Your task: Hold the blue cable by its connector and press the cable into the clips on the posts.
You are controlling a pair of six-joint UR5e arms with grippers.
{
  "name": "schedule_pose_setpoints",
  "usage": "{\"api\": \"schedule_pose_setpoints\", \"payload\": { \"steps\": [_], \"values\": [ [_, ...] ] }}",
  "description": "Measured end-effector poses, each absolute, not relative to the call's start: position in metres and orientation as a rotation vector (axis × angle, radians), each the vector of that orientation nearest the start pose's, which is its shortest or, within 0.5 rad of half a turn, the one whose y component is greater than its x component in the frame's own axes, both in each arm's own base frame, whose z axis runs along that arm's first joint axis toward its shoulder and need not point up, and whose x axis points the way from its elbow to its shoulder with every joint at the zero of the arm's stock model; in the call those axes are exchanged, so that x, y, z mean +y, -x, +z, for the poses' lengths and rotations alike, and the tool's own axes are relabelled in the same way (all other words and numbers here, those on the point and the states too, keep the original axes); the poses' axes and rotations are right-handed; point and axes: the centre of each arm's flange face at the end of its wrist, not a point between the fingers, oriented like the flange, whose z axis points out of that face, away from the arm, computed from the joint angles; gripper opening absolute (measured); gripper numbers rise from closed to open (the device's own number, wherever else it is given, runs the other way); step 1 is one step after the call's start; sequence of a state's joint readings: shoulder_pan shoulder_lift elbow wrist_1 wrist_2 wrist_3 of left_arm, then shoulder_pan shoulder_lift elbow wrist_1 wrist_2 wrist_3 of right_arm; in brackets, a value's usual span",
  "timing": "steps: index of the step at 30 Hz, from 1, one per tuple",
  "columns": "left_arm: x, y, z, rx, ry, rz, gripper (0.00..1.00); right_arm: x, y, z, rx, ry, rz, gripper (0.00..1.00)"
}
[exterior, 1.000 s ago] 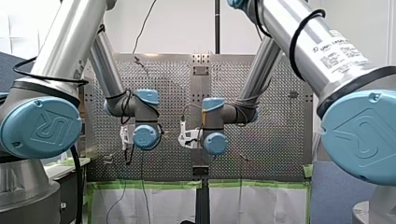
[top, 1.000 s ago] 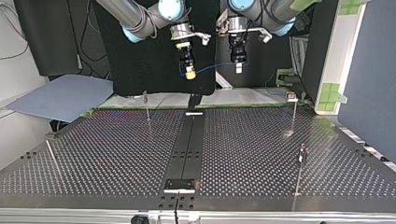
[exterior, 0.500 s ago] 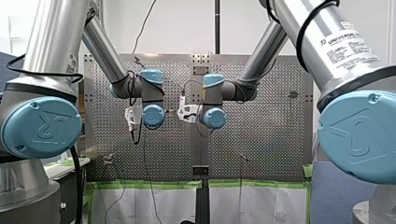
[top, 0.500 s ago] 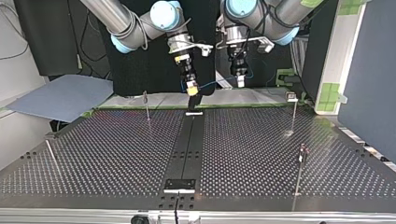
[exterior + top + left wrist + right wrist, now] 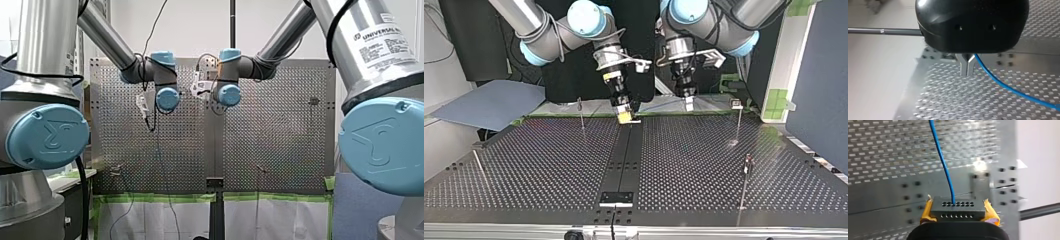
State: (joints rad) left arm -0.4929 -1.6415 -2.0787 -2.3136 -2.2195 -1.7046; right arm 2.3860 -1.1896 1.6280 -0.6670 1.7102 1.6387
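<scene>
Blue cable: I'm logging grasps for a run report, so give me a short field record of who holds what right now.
right gripper: shut on connector, a yellow pad on each side of it
left gripper: metal fingers together on blue cable
cable path: leaves the connector's holed face; another stretch runs out from the left gripper
posts: upright on the table, no cable seen in any clip

Front view: white sticker (image 5: pixel 384 44) on silver tube of my right arm (image 5: pixel 365 15), top line reads "UNIVERSAL RO…"; small print below too fine to read. Light-blue round joint cap, my left arm (image 5: pixel 47 136), and matching cap, my right arm (image 5: pixel 382 145): embossed logo, letters unclear. No other legible txt or nos.
</scene>
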Motion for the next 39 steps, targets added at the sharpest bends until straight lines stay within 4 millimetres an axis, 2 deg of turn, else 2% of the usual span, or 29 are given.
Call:
{"api": "schedule_pose_setpoints", "payload": {
  "steps": [6,15,18,22,33,39],
  "values": [
    [-0.272,-0.374,0.325,1.302,0.362,-0.124,0.00,-0.348,-0.538,0.376,-0.744,-1.401,1.956,0.00],
    [-0.250,-0.379,0.377,1.244,0.415,-0.117,0.00,-0.337,-0.528,0.438,-0.707,-1.357,1.990,0.00],
    [-0.241,-0.381,0.387,1.237,0.418,-0.116,0.00,-0.333,-0.525,0.449,-0.698,-1.364,1.993,0.00],
    [-0.230,-0.386,0.390,1.247,0.416,-0.113,0.00,-0.334,-0.527,0.441,-0.704,-1.410,1.971,0.00],
    [-0.202,-0.405,0.397,1.282,0.428,-0.106,0.00,-0.337,-0.543,0.398,-0.723,-1.572,1.894,0.00],
    [-0.181,-0.416,0.402,1.300,0.453,-0.067,0.00,-0.339,-0.549,0.405,-0.703,-1.567,1.912,0.00]
  ]
}}
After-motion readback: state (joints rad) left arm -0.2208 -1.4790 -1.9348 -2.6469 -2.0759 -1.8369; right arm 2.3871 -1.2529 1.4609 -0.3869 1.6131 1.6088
